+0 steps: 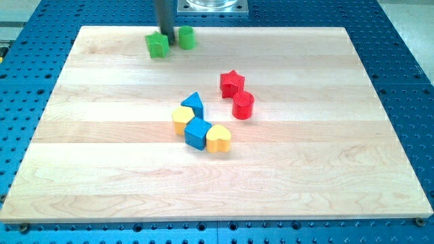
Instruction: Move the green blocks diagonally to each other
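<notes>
Eight small blocks sit on the pale wooden bench [102, 169], which rests on a blue perforated base [20, 68]. Farthest to the view's left, near the top edge of the bench, is the green star-like block [157, 45], its shape a little hard to read. Just to its right my tip [167, 45] comes down as a dark rod, its end between the two green pieces and touching or nearly touching both; the rod carries no fingers, so there is nothing to report as apart or together. Right of the rod is the green round-looking block [186, 37], slightly higher in the view than its partner, so the pair lies side by side with a slight slant. Well below them, around the middle of the bench, a cluster begins with the yellow block [182, 119], its outline unclear, touching the blue triangle [194, 104] just above it and the blue cube [197, 133] at its lower right. The yellow heart [218, 138] presses against the cube's right side. Farther right and a bit higher, apart from that cluster, the red star [231, 83] stands just above the red cylinder [243, 105], the two touching or very nearly so.
</notes>
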You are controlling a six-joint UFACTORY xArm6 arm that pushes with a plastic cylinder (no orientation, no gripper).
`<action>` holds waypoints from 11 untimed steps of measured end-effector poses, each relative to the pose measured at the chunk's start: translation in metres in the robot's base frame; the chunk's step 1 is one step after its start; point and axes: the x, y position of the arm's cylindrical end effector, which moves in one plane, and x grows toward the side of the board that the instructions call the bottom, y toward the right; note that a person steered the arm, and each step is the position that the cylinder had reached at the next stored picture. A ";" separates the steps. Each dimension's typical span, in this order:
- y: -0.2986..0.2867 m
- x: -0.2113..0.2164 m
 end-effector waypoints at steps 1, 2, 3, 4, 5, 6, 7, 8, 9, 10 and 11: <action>0.076 0.040; 0.057 0.071; 0.039 0.079; 0.025 0.074; 0.019 0.069; 0.006 0.069; -0.021 0.069; -0.022 0.054; -0.051 0.025; -0.060 0.018; -0.018 0.017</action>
